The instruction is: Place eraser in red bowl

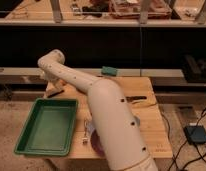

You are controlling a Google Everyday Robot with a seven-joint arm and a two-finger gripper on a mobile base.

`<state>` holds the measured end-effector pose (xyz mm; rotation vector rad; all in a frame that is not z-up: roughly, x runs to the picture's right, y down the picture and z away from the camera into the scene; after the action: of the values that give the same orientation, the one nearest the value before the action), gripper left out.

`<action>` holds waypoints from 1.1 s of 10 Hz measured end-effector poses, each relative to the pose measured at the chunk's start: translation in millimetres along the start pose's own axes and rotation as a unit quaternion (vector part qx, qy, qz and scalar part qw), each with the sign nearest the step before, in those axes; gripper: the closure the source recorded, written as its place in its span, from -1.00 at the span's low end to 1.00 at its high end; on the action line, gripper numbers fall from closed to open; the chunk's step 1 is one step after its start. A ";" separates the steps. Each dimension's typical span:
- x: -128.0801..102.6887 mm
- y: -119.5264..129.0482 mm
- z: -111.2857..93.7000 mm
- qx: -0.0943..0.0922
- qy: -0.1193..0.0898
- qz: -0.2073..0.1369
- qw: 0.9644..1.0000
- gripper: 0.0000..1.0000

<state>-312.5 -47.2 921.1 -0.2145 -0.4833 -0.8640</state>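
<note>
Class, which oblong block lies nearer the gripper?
The dark flat eraser at the wooden table's left, beside the gripper; the teal rectangular block sits farther right.

The arm [112, 117] reaches forward, elbow bent, gripper [45, 75] seemingly hanging beneath.
</note>
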 end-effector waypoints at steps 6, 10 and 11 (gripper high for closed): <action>-1.7 -3.3 41.6 -0.021 -0.018 0.004 1.000 -0.60; -8.2 -5.5 64.4 -0.037 -0.025 -0.002 0.999 -0.60; -7.1 -3.9 67.8 -0.039 -0.026 0.000 0.999 -0.60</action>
<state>-341.0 -19.7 976.6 -0.3089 -0.4981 -0.8801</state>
